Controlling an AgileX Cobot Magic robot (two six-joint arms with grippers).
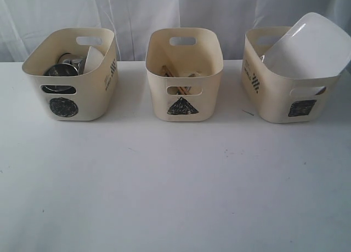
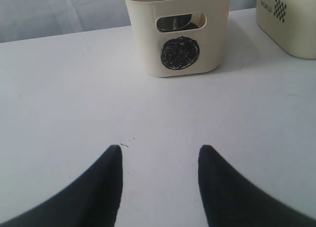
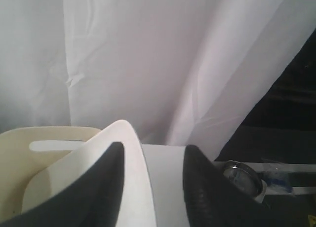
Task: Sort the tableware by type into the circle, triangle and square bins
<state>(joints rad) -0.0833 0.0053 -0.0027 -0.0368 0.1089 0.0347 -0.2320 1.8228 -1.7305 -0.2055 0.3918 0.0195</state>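
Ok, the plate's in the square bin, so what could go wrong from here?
1. The plate leans tilted in the square bin, poking well above its rim; it might slide or tip out.
2. The right gripper, jaws open, sits right at the plate's edge; a careless retreat could snag it and drag the bin.

We are looking at a white table [image 1: 175, 197] that is carrying a few faint specks [image 2: 123, 144] and, right of the middle in the exterior view, one short dark line [image 1: 248, 112]. Behind it a white curtain [image 1: 142, 11] is hanging in soft vertical folds across the whole back. In the right wrist view we are seeing that curtain ending against a dark space [image 3: 291, 103], where a round metal-rimmed thing [image 3: 240, 175] is lying beside a blurred blue scrap [image 3: 279, 180]; we are not managing to tell what either is.
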